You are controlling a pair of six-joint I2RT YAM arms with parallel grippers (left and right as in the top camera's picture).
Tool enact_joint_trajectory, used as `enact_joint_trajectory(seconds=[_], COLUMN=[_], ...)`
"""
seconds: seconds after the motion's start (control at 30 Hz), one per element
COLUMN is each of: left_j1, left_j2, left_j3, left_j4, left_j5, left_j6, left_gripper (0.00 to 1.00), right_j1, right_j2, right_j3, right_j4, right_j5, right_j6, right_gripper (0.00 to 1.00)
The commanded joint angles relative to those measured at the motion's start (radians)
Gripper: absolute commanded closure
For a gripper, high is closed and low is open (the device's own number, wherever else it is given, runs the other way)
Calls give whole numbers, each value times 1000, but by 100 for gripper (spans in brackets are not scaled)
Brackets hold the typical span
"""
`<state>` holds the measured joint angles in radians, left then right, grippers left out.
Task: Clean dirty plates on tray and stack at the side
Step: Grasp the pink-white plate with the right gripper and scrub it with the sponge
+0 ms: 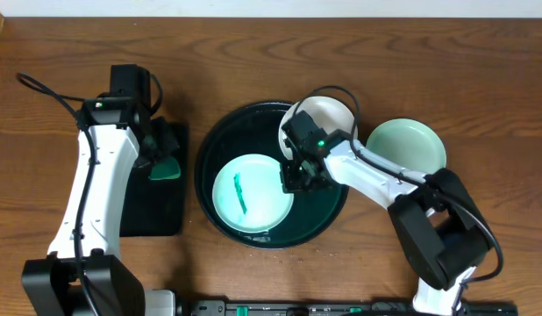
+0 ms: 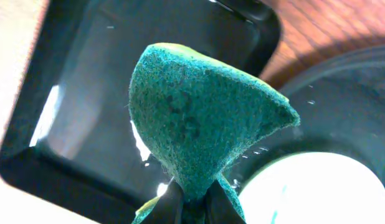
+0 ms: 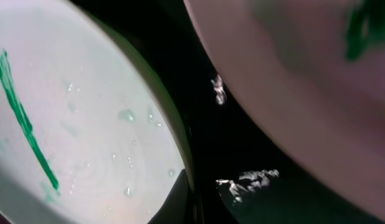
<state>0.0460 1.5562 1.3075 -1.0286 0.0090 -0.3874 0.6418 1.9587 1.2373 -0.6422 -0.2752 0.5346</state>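
Smear (image 1: 240, 195) on mint plate (image 1: 264, 200) runs front-to-back, slightly slanted.

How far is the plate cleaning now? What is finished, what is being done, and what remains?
Looks done: one clean mint plate sits on the table beside the round tray. In hand: the left tool pinches the sponge above the rectangular tray; the right tool is at the rim of the smeared mint plate. Left: wiping that plate and the white plate, both green-marked, then stacking.
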Motion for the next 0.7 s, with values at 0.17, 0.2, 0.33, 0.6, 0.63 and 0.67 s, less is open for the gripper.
enact_joint_trajectory(seconds=[0.17,0.2,0.33,0.6,0.63,0.67], left_j1=[-166,-187,-262,-306,-306,-306], left_j2=[13,16,35,166,188,211], left_j3=[-79,-89,-149,-257,-262,-263], left_j4=[98,109,167,271,282,288], left_j5=[198,208,208,102,103,107], left_j6=[12,4,-27,-78,-78,-78], left_gripper=[93,93,93,93,92,93], right_j1=[-3,-3,-5,-5,-5,-5], right_j2=[90,90,90,90,90,90], right_j3=[116,116,116,116,116,116], right_j4=[-72,-72,-73,-74,-73,-72], right_j5=[-17,-18,-18,-22,-22,-22], right_j6=[18,18,18,10,10,10], right_gripper=[99,99,99,99,99,99])
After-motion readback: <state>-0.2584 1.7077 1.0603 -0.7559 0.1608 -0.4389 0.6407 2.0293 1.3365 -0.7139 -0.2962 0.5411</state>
